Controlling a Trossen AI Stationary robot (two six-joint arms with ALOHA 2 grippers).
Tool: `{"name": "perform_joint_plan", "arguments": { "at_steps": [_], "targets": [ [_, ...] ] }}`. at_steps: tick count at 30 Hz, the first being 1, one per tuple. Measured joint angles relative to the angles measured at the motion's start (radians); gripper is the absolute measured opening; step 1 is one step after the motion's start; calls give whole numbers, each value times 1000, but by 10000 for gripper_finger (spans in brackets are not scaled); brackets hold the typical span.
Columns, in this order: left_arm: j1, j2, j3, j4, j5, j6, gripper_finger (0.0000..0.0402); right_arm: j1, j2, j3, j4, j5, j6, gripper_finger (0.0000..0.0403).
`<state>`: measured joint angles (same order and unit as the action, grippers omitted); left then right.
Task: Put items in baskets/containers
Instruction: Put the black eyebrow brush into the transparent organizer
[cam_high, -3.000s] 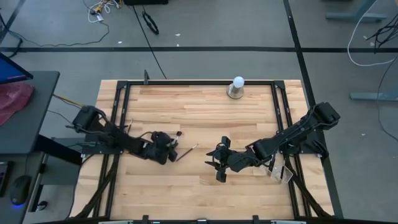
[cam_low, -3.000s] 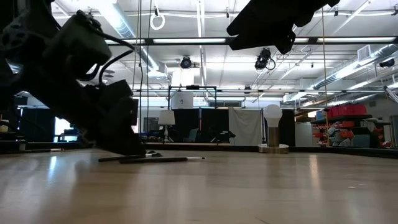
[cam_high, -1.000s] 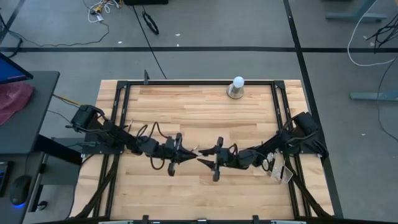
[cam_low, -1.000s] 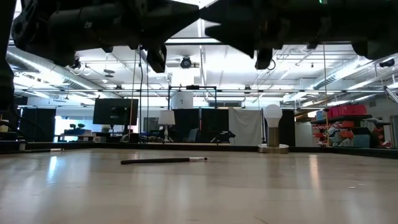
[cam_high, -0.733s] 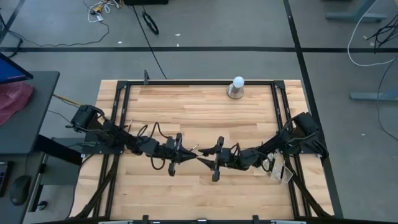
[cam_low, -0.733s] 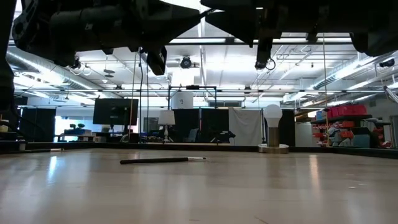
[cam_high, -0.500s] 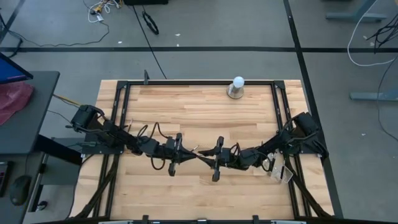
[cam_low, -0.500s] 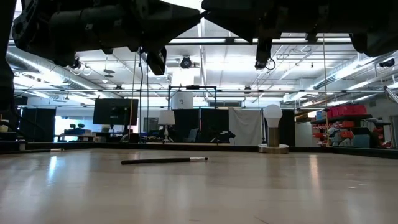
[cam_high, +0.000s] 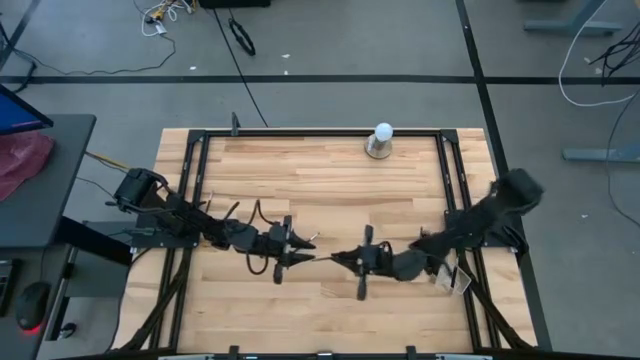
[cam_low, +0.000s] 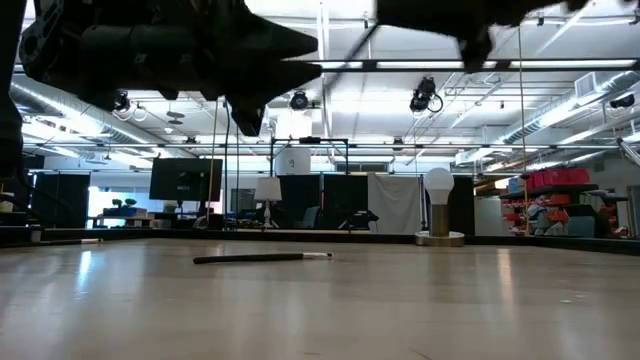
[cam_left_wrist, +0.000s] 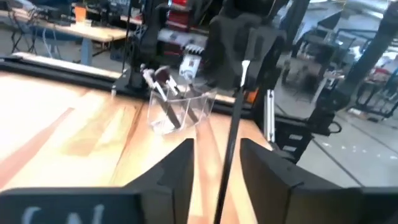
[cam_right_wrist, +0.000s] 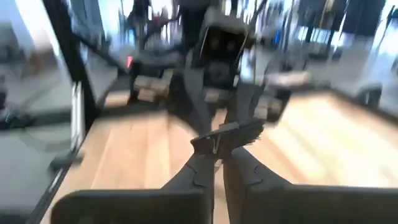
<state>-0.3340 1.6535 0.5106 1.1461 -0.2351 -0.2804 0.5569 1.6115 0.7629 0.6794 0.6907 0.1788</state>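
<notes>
At centre frame in the high view, the right tool (cam_high: 345, 260) pinches a brush (cam_right_wrist: 227, 135) by its bristle end. The left tool (cam_high: 303, 250) stands parted around the handle. The clear organiser (cam_left_wrist: 178, 107) sits at the table's (cam_high: 330, 180) right edge. Risk: that shallow bristle grip may slip, dropping the brush short.

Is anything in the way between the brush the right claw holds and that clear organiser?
Nothing visible does. The right gripper is shut on the brush, and only bare tabletop shows between it and the clear organiser.
</notes>
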Motion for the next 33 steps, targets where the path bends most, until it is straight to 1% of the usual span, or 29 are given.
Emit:
{"name": "perform_joint_plan", "arguments": {
  "at_steps": [4, 7, 9, 13, 16, 19, 24, 27, 28, 31, 33],
  "targets": [
    [0, 0, 0, -38, -5, -22, 160, 75, -176, 90, -533, 1, 255, 9],
    [0, 0, 0, -47, -15, -23, 168, 147, -239, 201, -902, -4, 437, 9],
    [0, 0, 0, -50, -16, -23, 169, 195, -260, 285, -1094, -20, 546, 9],
    [0, 0, 0, -59, -25, -23, 169, 292, -269, 443, -1406, -63, 783, 8],
    [0, 0, 0, -72, -26, -23, 170, 369, -269, 520, -1589, -78, 983, 8],
    [0, 0, 0, -82, -26, -23, 170, 455, -269, 561, -1771, -88, 1223, 8],
    [0, 0, 0, -93, -26, -23, 170, 578, -267, 567, -2053, -194, 1670, 8],
    [0, 0, 0, -96, -26, -23, 170, 638, -267, 567, -2233, -218, 1899, 8],
    [0, 0, 0, -97, -26, -23, 170, 653, -268, 565, -2254, -232, 1959, 8],
    [0, 0, 0, -100, -26, -23, 170, 674, -281, 522, -2247, -280, 2002, 8],
    [0, 0, 0, -103, -30, -23, 170, 677, -280, 493, -2250, -354, 2031, 8]
  ]
}}
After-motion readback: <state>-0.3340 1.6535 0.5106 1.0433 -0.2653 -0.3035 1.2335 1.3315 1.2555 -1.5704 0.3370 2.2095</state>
